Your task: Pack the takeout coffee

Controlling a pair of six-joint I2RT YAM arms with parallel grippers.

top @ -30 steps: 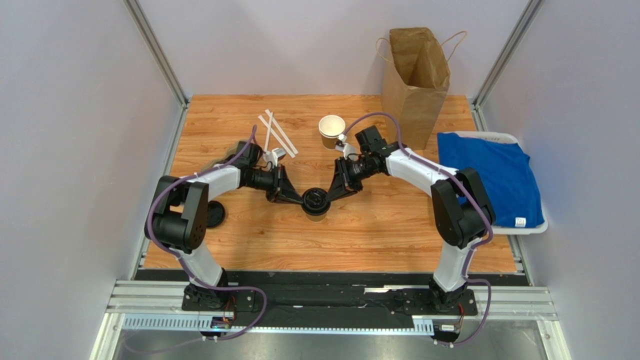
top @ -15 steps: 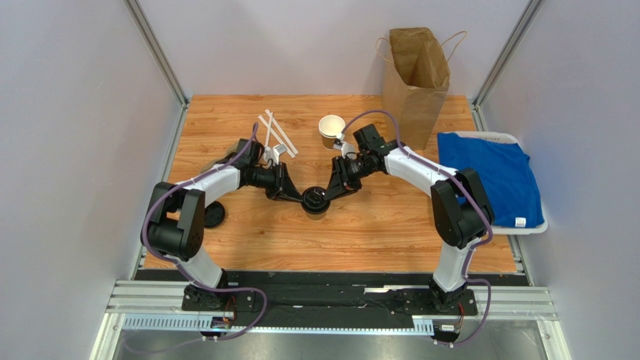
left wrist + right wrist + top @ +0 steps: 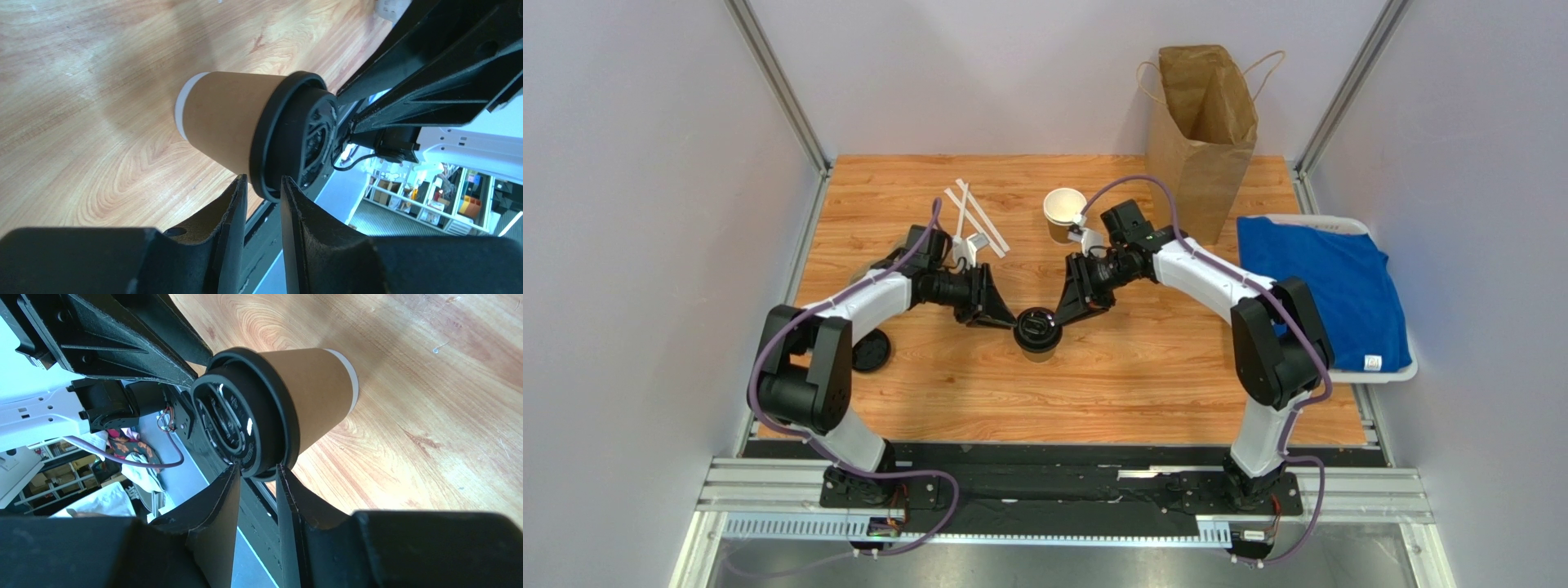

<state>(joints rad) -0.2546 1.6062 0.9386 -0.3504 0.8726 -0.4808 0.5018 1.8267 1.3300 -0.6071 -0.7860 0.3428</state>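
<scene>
The takeout coffee (image 3: 1037,333) is a brown paper cup with a black lid, standing upright mid-table. My left gripper (image 3: 1010,321) comes in from the cup's left and my right gripper (image 3: 1063,316) from its right, both at lid height. In the left wrist view the cup wall (image 3: 227,128) and lid (image 3: 288,135) fill the centre, and the left gripper (image 3: 264,184) straddles the lid's rim with its jaws slightly apart. In the right wrist view the right gripper (image 3: 258,471) likewise straddles the rim of the lid (image 3: 245,416) above the cup wall (image 3: 319,398), open by a narrow gap.
A tall brown paper bag (image 3: 1201,123) stands open at the back right. A lidless brown cup (image 3: 1064,211) sits behind the right gripper. White stirrers (image 3: 974,218) lie at the back left. A spare black lid (image 3: 871,352) lies near the left arm. A blue cloth (image 3: 1323,288) covers a white tray (image 3: 1382,368).
Both grippers' jaws have widened a little around the lid's rim. The left arm's elbow has swung slightly left. The cup has stayed in place.
</scene>
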